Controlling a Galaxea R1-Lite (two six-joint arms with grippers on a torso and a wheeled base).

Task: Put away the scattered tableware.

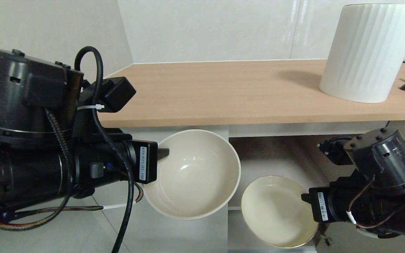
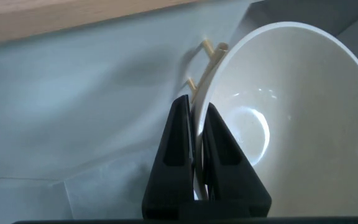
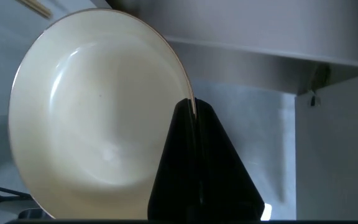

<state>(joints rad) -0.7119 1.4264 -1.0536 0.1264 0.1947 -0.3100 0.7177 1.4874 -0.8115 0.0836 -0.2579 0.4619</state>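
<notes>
In the head view the left gripper [image 1: 162,153] sits left of centre, its fingers closed narrowly on the near rim of a deep cream bowl [image 1: 195,175]. The bowl is held in the air in the middle of the frame, just below the front edge of the wooden counter [image 1: 223,91], with its opening tilted toward the camera. From here only one dark fingertip shows against the bowl's rim. The left wrist view gives the grip in full: the left gripper [image 2: 196,118] has one finger inside the bowl [image 2: 291,124] and one outside, pinching the wall between them. That view also shows a gold-coloured cabinet handle [image 2: 211,51] just behind the bowl's rim, which the bowl hides in the head view.

In the lower right of the head view the right gripper [image 1: 306,197] meets the edge of a shallow cream plate [image 1: 276,211], held in front of the shadowed cabinet recess [image 1: 276,151]; one dark fingertip shows in front of the plate. The right wrist view shows both fingers: the right gripper [image 3: 193,112] is clamped tight on the thin rim of the plate [image 3: 98,112].

The two dishes are near each other but apart. A white ribbed cylinder [image 1: 367,52] stands on the counter at the upper right.
</notes>
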